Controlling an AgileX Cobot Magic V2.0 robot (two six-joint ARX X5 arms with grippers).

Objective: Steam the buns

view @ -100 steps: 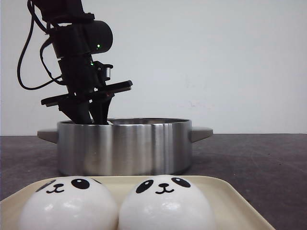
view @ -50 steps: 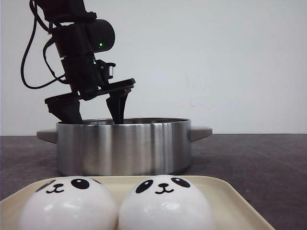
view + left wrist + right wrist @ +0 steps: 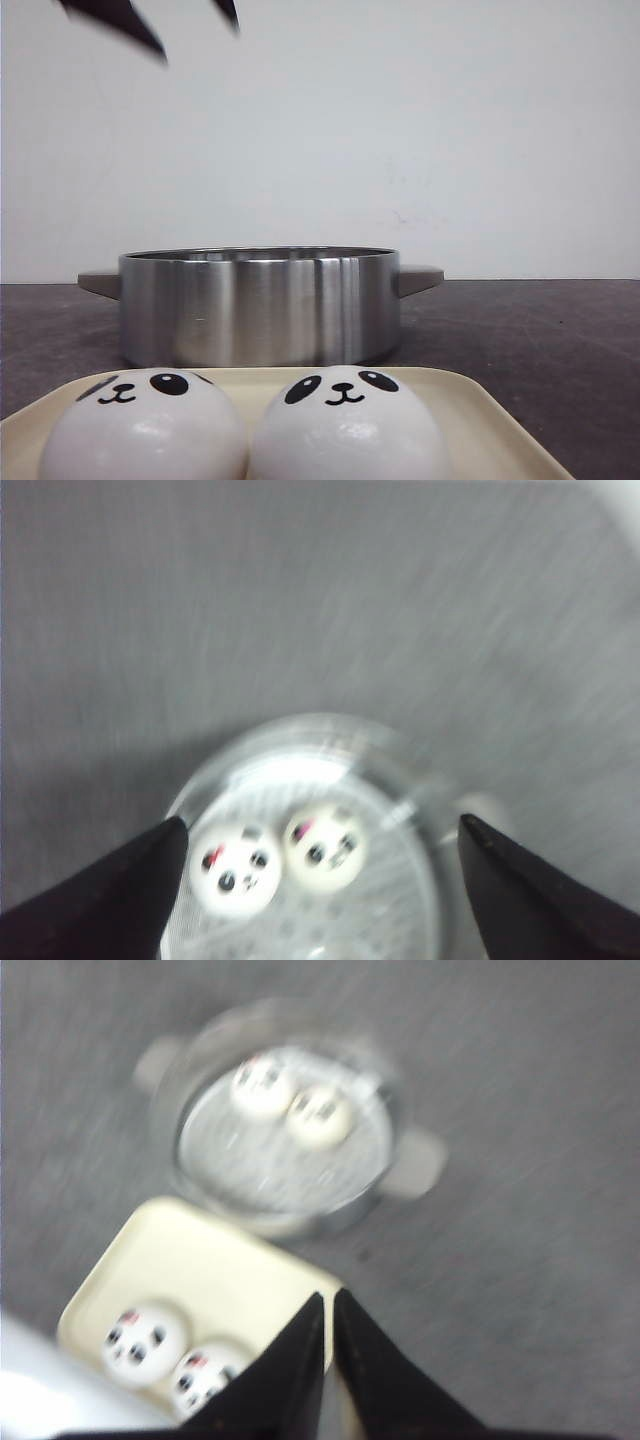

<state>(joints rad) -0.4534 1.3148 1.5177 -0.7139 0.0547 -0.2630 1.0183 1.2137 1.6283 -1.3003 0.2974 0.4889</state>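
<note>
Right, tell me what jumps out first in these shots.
Two glossy white panda-faced buns fill the near edge of the front view, side by side on a cream tray. Behind them stands a wide steel pot with side handles; the wrist views show two more buns inside it on a perforated steamer plate. The left gripper hangs open high above the pot.

Two buns [image 3: 293, 1102] in pot [image 3: 260, 305], seemingly; tray [image 3: 480, 410] before it.
</note>
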